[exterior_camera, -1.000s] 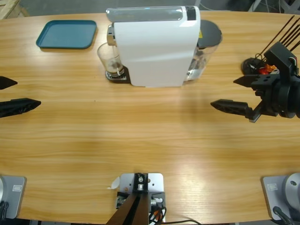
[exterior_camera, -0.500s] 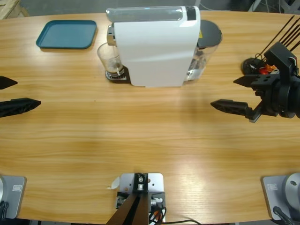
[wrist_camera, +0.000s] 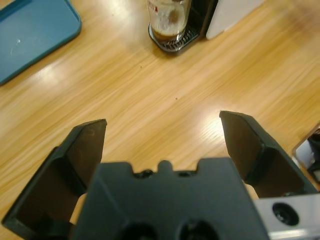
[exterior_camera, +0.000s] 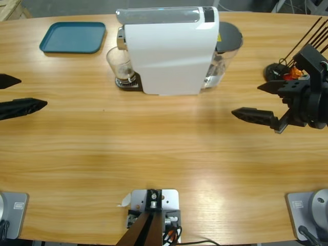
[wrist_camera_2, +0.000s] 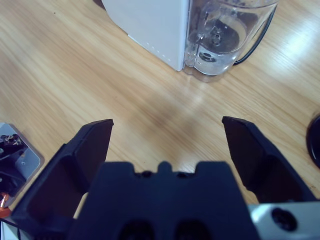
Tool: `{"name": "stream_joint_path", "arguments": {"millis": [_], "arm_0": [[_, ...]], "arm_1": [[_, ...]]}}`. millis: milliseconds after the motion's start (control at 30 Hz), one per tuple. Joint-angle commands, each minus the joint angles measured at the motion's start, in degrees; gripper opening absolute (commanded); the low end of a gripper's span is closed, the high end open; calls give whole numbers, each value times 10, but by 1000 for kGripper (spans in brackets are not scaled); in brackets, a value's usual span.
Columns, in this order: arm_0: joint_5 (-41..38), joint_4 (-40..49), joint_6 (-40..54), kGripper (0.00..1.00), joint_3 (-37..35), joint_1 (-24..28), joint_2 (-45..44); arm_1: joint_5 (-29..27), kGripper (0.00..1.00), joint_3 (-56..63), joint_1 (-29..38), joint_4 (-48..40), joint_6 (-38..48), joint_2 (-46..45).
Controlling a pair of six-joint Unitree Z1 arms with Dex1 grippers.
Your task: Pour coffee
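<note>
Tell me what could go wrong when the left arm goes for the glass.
The glass sits tucked against the machine on the drip tray, so the open left tool may strike the machine. The coffee is shallow, but a tilted lift could still spill it onto the table.

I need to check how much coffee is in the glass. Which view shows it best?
The left wrist view: the coffee shows as a dark band in the glass. The high view shows the glass from above; the right wrist view misses it.
</note>
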Motion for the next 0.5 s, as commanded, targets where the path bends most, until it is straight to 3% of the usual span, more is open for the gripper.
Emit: {"name": "stream_joint_path", "arguments": {"millis": [33, 500], "arm_0": [[-39, -79, -20, 986, 39, 0, 46], [-40, -282, 33, 977, 40, -3, 261]], "arm_1": [[-10, 987, 21, 6, -2, 5, -13], [-15, 987, 22, 6, -4, 5, -10]]}}
